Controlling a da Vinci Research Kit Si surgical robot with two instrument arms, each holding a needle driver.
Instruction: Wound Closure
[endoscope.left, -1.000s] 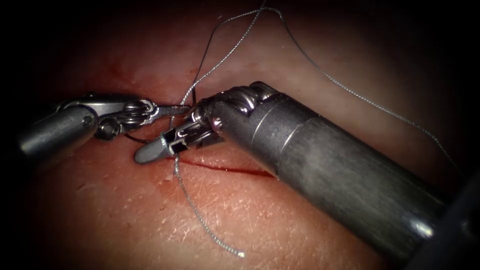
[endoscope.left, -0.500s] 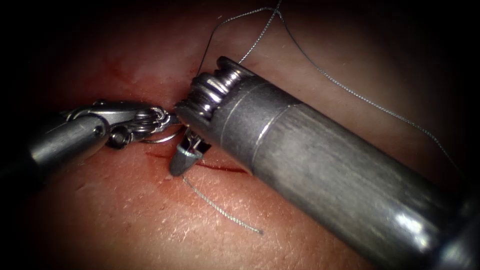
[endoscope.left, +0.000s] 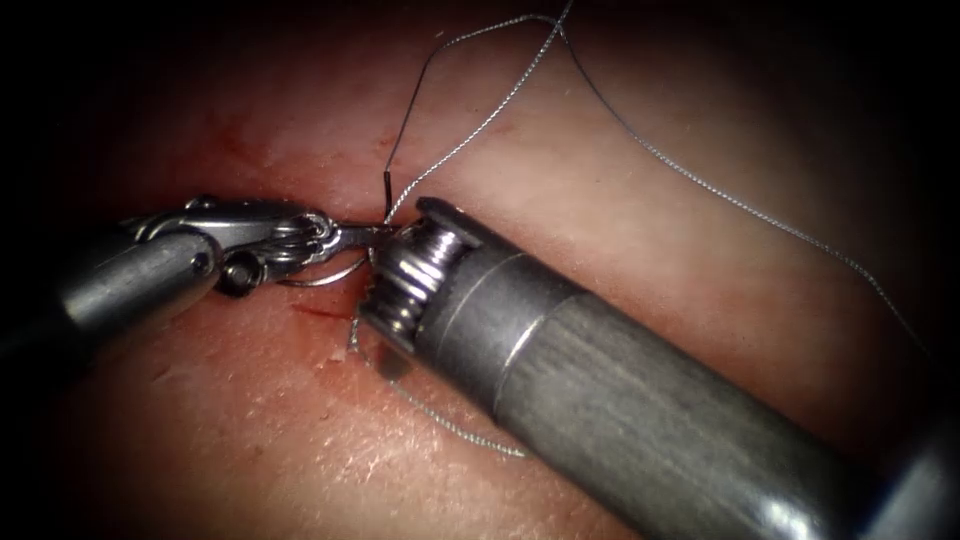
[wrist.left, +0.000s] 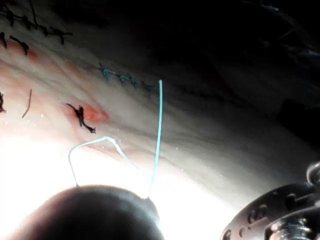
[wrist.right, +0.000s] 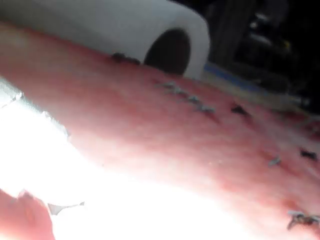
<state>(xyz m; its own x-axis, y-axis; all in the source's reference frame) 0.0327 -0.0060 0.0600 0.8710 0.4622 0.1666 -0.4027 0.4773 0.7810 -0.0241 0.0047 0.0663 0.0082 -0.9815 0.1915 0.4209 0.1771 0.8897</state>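
My left tool (endoscope.left: 362, 234) comes in from the left with its jaws shut on the curved needle (endoscope.left: 330, 275) close to its tail end. The needle's arc hangs just under the jaws, above the tissue and out of it. My right tool's wrist (endoscope.left: 412, 275) sits right against the left jaw tips, bent down over the cut (endoscope.left: 315, 314), and it hides its own jaws. Thread (endoscope.left: 470, 135) rises from the meeting point and loops away at the top. A short tail of thread (endoscope.left: 450, 425) lies on the tissue beneath the right shaft. The left wrist view has thread (wrist.left: 158, 131) standing up.
The right tool's thick shaft (endoscope.left: 650, 400) crosses the tissue from the lower right. A long strand of thread (endoscope.left: 740, 205) trails off to the right. Older stitches (wrist.left: 80, 116) mark the tissue, and a white roll (wrist.right: 170, 45) lies beyond it.
The right tool's wrist has turned downwards and slid lower-left, so its jaws went out of sight. The thread tail was drawn shorter and shifted right. The left tool moved slightly right.
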